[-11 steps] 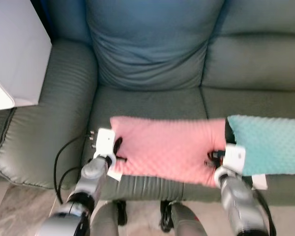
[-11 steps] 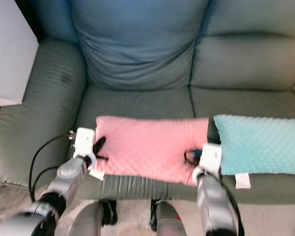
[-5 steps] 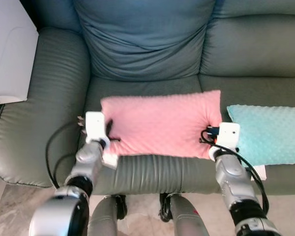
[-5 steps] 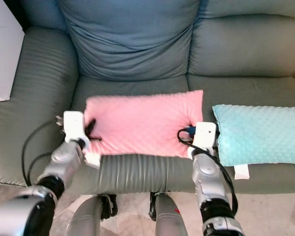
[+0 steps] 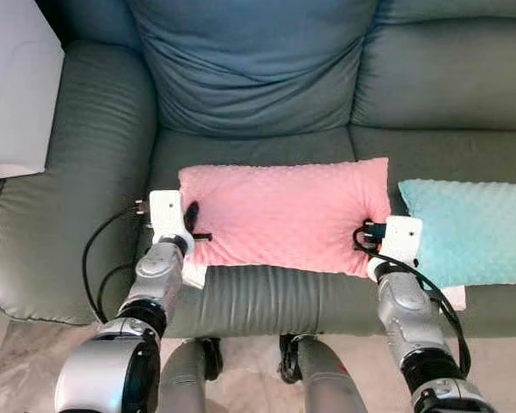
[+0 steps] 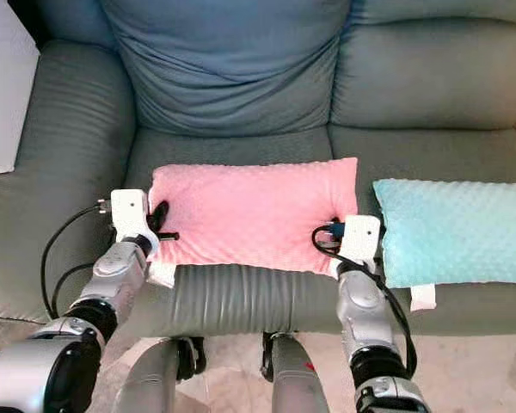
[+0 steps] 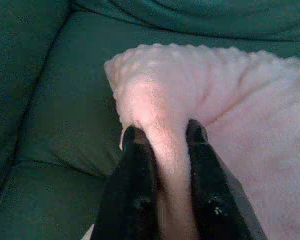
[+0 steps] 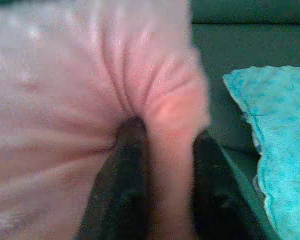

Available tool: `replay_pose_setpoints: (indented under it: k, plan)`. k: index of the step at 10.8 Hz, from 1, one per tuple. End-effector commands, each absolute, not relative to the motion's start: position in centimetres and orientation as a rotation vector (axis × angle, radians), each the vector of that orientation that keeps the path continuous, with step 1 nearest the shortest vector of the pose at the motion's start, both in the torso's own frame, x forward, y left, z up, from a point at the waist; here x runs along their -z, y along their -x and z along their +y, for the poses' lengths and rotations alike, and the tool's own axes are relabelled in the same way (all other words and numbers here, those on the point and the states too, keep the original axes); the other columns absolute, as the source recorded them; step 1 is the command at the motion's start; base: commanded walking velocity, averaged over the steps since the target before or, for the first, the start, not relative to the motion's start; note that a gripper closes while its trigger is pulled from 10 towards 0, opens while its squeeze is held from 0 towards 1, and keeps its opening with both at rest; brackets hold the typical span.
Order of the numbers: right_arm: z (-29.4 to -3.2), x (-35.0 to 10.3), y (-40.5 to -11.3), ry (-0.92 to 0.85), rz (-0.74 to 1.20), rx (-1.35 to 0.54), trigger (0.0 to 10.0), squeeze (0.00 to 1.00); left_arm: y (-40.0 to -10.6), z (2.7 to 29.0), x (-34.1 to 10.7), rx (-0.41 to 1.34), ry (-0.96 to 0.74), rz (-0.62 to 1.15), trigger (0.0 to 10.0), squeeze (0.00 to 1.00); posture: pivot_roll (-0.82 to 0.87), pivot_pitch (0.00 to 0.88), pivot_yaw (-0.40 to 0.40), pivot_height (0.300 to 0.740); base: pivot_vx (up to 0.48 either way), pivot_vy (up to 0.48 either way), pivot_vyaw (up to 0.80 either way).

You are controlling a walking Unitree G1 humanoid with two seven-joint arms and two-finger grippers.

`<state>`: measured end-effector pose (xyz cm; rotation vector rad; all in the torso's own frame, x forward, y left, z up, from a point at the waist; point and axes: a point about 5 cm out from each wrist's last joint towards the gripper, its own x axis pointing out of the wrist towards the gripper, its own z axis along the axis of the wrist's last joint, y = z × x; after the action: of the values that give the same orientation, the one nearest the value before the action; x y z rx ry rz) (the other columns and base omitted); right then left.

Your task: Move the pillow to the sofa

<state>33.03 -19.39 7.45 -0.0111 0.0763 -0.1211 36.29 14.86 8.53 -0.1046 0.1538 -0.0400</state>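
Pink dimpled fleece pillow lies mid-frame on grey-green leather sofa seat, long axis crosswise. Left gripper pinches left end, right gripper pinches right end. Teal dimpled pillow just beside, right.

Soft, even daylight keeps both head views bright and fairly sharp with faint shadows, while the wrist views are dimmer, grainy, and the right one blurred up close.
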Motion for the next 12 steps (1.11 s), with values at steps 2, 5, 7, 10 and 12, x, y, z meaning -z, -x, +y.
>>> replay_pose_setpoints:
  k: [2, 5, 7, 10, 12]
  plan:
    - [-20.6, -6.3, -32.3, 0.017, 0.110, 0.174, 10.0, 1.00, -35.7, 15.3, -7.5, 0.014, 0.104, 0.186, 10.0, 1.00, -0.16, 0.459, 0.009, 0.740, 0.000, 0.000, 0.00]
    - [-20.8, -6.2, -32.3, 0.020, 0.107, 0.187, 10.0, 1.00, -35.3, 15.5, -7.0, 0.004, 0.101, 0.202, 10.0, 1.00, -0.15, 0.460, 0.013, 0.740, 0.000, 0.000, 0.00]
    - [-20.6, -6.0, -32.2, 0.022, 0.106, 0.185, 10.0, 1.00, -34.8, 15.3, -6.1, 0.008, 0.119, 0.224, 10.0, 1.00, -0.15, 0.459, 0.014, 0.740, 0.000, 0.000, 0.00]
    - [-20.4, -5.9, -32.2, 0.028, 0.107, 0.184, 10.0, 1.00, -34.0, 15.0, -5.0, 0.024, 0.126, 0.263, 10.0, 1.00, -0.15, 0.458, 0.015, 0.740, 0.000, 0.000, 0.00]
    - [-20.3, -5.9, -32.3, 0.027, 0.108, 0.184, 10.0, 1.00, -33.6, 15.1, -4.4, 0.027, 0.127, 0.278, 10.0, 1.00, -0.15, 0.459, 0.012, 0.740, 0.000, 0.000, 0.00]
